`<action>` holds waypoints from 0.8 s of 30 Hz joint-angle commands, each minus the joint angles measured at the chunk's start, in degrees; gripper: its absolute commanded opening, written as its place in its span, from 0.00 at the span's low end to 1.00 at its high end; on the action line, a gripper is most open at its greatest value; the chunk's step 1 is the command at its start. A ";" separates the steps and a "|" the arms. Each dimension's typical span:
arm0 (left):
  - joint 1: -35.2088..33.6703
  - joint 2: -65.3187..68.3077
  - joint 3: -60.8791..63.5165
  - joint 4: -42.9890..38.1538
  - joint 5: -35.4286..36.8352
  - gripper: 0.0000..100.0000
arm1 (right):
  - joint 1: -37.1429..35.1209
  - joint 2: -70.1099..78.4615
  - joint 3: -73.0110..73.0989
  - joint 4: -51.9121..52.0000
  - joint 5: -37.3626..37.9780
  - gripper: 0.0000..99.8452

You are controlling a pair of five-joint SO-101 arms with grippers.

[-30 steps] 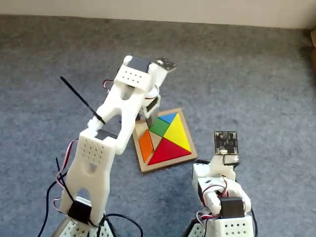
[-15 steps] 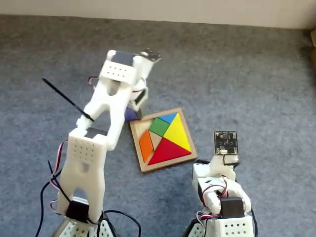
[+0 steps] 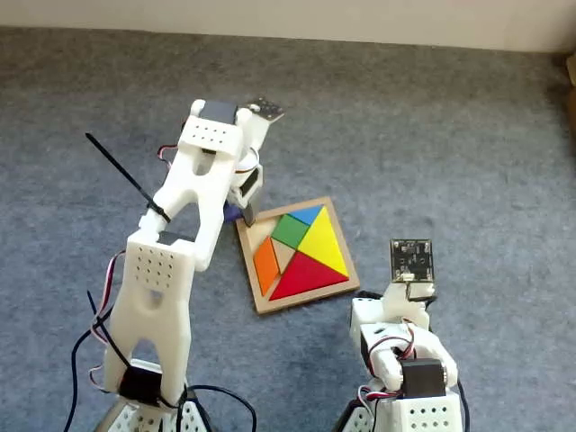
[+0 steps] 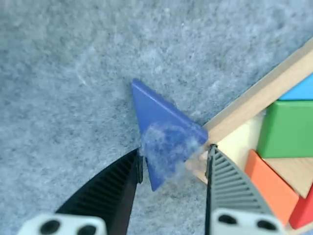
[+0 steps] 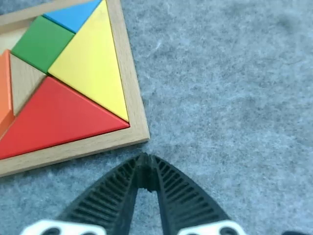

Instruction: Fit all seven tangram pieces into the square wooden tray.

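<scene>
The square wooden tray (image 3: pixel 259 303) lies on the carpet with a red triangle (image 3: pixel 306 274), a yellow triangle (image 3: pixel 324 243), a green square (image 3: pixel 290 230), a light blue triangle (image 3: pixel 306 214) and an orange piece (image 3: pixel 265 262) in it. A dark blue triangle (image 4: pixel 164 132) lies on the carpet against the tray's far-left corner (image 4: pixel 244 110). My left gripper (image 4: pixel 175 155) is open and straddles it, one finger (image 4: pixel 222 176) over the tray's corner. It hangs there in the high view too (image 3: pixel 245 211). My right gripper (image 5: pixel 145 169) is shut, low over the carpet just off the tray's rim (image 5: pixel 132 98).
Grey carpet surrounds the tray on all sides. A pale bare slot (image 4: pixel 239 142) shows in the tray's corner beside the green square (image 4: pixel 286 129). The right arm's base (image 3: pixel 405 378) sits at the near right, the left arm's long white links (image 3: pixel 166 279) cross the near left.
The left arm swung away from above the tray toward the left. Its gripper now sits at the tray's far-left corner around the dark blue triangle. The right arm has kept still.
</scene>
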 commanded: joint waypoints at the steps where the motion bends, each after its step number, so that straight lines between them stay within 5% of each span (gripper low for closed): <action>1: 1.10 0.04 -1.54 -1.41 -0.35 0.21 | 0.57 -0.92 5.05 0.22 -0.18 0.00; 24: -1.01 -0.75 -9.27 -1.23 4.22 0.15 | 0.57 -0.92 5.05 0.22 -0.18 0.00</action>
